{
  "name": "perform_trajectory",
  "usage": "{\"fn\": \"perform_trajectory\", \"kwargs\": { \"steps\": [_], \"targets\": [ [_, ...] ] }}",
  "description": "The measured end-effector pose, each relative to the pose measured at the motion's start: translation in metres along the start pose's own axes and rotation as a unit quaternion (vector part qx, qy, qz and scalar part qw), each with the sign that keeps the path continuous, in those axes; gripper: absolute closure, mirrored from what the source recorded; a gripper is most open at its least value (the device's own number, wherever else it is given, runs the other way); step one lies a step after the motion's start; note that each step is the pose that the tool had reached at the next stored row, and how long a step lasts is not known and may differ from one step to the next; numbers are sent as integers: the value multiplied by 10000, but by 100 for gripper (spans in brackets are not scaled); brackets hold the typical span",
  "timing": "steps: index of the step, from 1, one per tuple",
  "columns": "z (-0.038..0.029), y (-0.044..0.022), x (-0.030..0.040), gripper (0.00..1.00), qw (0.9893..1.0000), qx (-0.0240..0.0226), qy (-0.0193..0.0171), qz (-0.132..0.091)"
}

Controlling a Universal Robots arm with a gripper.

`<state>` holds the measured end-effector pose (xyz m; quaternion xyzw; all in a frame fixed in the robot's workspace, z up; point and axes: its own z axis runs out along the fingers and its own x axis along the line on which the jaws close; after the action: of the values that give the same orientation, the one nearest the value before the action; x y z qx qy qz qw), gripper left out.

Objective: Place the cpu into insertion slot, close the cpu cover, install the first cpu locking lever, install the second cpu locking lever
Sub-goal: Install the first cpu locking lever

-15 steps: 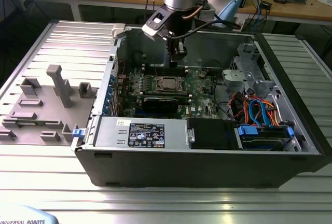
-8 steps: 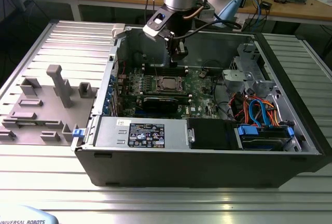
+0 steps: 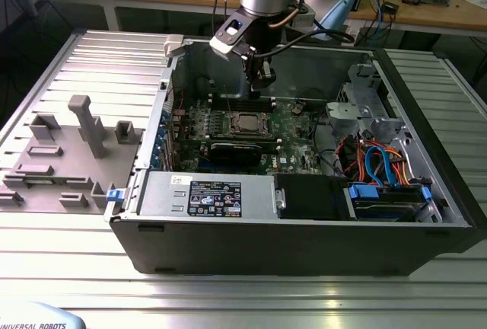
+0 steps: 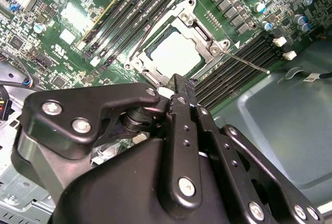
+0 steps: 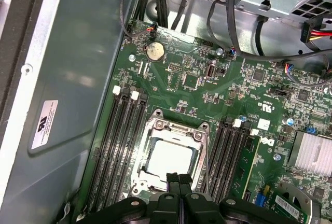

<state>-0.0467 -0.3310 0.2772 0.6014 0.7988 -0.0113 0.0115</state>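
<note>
Exterior view: dark open computer case [image 3: 304, 245] lies on the ribbed metal tabletop [image 3: 228, 298], with grey plastic fixtures [image 3: 84, 127] off to the exterior view's left. The black gripper [image 3: 260, 78] hangs inside the case, above the green board and near the rear wall. Blue and orange cables [image 3: 380, 165] crowd the bay at the exterior view's right. Second wrist view: the gripper [image 4: 179, 86] has its fingers pressed together and holds nothing. Just beyond its tip the flat silver-grey square cpu [image 4: 174, 53] sits in the silvery-rimmed insertion slot [image 4: 136, 64], framed by the thin silver cpu cover [image 4: 202, 32]. A thin metal lever rod [image 4: 249, 63] juts across the long black memory slots [image 4: 233, 73]. First wrist view: memory slots flank the cpu on both sides. The grey case wall [image 5: 72, 79] runs alongside, and the board around a round coin cell [image 5: 153, 51] lies open.
</note>
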Motion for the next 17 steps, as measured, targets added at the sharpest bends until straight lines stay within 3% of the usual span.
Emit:
{"fn": "perform_trajectory", "kwargs": {
  "steps": [7,17],
  "targets": [
    [0,0,0,89,10000,-2,0,-50],
    [0,0,0,89,9983,-18,-2,-579]
  ]
}}
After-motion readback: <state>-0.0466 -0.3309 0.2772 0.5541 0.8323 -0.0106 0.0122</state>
